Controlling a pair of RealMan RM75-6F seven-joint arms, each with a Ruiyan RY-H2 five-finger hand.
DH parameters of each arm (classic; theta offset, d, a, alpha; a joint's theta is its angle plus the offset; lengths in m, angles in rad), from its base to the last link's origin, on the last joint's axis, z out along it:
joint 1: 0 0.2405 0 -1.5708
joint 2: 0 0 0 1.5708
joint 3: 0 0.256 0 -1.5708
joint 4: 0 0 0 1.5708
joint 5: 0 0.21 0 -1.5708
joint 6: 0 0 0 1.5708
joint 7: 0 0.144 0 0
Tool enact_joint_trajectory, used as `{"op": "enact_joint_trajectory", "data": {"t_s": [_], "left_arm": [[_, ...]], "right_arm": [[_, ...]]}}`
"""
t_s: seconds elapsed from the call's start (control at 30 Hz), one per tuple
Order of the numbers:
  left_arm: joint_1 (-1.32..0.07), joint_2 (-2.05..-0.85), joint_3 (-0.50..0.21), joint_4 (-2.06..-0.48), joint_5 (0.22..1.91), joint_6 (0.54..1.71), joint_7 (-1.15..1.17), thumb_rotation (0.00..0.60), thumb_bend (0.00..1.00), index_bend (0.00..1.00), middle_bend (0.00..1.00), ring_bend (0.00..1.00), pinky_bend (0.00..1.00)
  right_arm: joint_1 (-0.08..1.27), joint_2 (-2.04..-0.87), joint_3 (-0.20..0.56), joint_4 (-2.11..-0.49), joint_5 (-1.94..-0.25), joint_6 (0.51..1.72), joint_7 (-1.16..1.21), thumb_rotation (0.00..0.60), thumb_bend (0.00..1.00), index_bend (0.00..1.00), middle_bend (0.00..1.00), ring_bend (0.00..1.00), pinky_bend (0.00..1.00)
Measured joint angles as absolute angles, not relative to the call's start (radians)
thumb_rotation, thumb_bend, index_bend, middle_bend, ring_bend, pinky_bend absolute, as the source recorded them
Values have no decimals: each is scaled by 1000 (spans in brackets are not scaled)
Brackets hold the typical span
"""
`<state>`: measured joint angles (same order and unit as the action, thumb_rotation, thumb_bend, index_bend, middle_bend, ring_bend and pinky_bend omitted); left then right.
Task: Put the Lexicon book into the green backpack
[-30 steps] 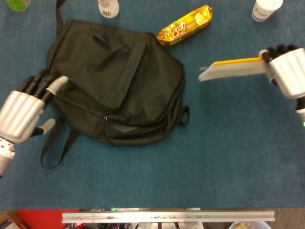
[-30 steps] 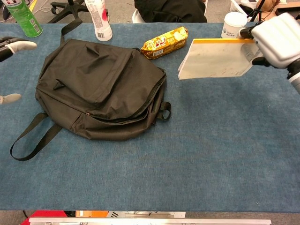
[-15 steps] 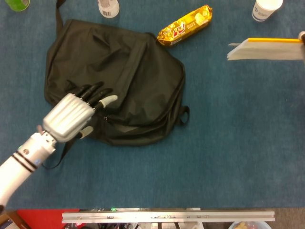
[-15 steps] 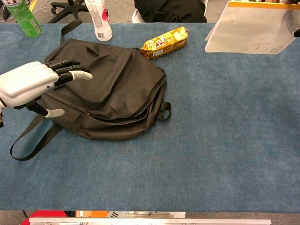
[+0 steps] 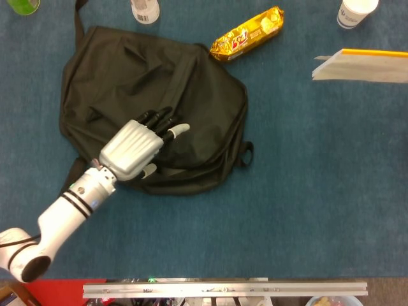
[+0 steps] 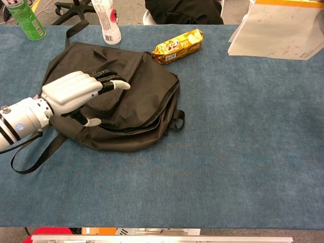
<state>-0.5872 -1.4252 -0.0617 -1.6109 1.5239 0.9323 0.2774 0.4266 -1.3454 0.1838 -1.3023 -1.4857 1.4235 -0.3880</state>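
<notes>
our left hand has come across from the left edge of the table and now sits over the middle of the green backpack, fingers apart and stretched forward, holding nothing. a second ago it was just off the bag's side; half a second ago it was at the near left part of the bag. in the chest view it hovers over or rests on the front flap; we cannot tell whether it actually touches the fabric.

the book has moved the other way. it was nearer the bag a second ago, and now it is held up high at the far right, well apart from the backpack, with its yellow spine up. our right hand is out of both views now, so we cannot say how it grips, only that the book is in the air and must be carried.

we judge this as a pause in the delivery: the bag looks closed, its zipper running along the near edge, so our left hand is probably going for the opening first.

a gold snack packet lies just beyond the bag's right corner, and a paper cup stands at the far right.
</notes>
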Motion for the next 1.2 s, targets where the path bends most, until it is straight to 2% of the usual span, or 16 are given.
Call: {"op": "enact_joint_trajectory", "data": {"t_s": [0.47,0.7,1.2], "left_arm": [[-649,-1594,-64,-1530,1408,875,468,600,187,68,67,27,167],[-674,-1623,-63,-1525,1336,846,529,600,187,15,39,12,167],[-698,-1702,-104,-1495,1240,895,538,600,187,3,39,12,167]], "right_arm": [[422,-1346,183,-1290,-1483,1424,-366,600,458,902,668,575,683],[415,-1341,184,-1288,-1479,1429,-355,600,458,903,668,575,683],[409,-1342,188,-1274,-1476,1437,-332,600,456,903,668,575,683]]}}
